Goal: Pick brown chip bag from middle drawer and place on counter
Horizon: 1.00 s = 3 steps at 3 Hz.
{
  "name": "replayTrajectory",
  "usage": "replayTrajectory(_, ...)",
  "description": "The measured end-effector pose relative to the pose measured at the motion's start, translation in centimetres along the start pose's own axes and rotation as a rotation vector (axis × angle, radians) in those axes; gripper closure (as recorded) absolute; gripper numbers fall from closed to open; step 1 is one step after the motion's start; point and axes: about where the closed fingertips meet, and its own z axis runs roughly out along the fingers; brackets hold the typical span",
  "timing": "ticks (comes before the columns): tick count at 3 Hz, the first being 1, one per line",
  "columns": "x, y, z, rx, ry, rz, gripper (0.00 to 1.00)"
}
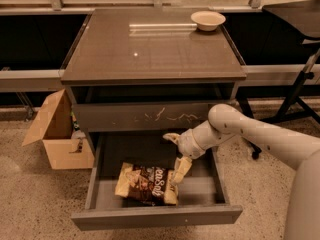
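Note:
The brown chip bag lies flat on the floor of the open middle drawer, left of centre. My gripper hangs over the drawer just right of the bag, open and empty. One finger points left above the drawer and the other finger points down, its tip near the bag's right end. The white arm reaches in from the right. The counter is the glossy top of the cabinet above.
A cream bowl sits at the counter's back right corner. A grey drawer front with pale scratches is shut above the open drawer. An open tan cardboard box stands on the floor at left. Dark stand legs are at right.

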Motion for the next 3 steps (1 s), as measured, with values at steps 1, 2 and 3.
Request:
replayTrajectory(1, 1.6, -1.2, 3.0, -0.023, 0.012, 0.033, 0.0)
replayTrajectory(2, 3.8, -2.7, 6.6, -0.032, 0.012, 0.083, 0.0)
replayTrajectory(3, 5.8, -4.4, 11.3, -0.037, 0.015, 0.149, 0.0)
